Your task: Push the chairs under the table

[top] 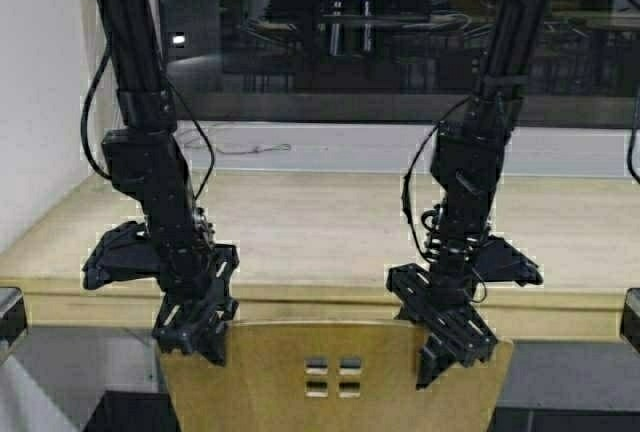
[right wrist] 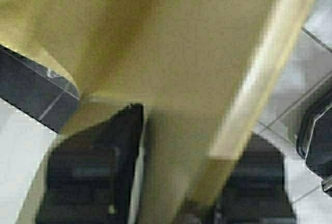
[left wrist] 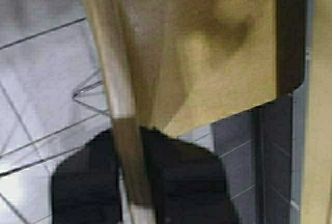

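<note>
Left gripper (top: 196,337): fingers either side of the chair (top: 335,377) backrest's top edge near its left corner; in the left wrist view black fingers (left wrist: 85,182) straddling the pale rim, pinching it. Right gripper (top: 452,344): same hold near the right corner of the backrest, one finger (right wrist: 88,172) on the front face, the other behind, rim between them. Chair low and centred in the high view, mustard-yellow, four small square cutouts in the middle of the back, backrest top just below the table's near edge. Table (top: 330,227) straight ahead, long beige top with thick pale yellow edge. Beyond the far side, dark window glass (top: 380,32). White wall (top: 40,82) at left. Grey tiled floor (left wrist: 31,79) beneath the chair in the wrist views.
</note>
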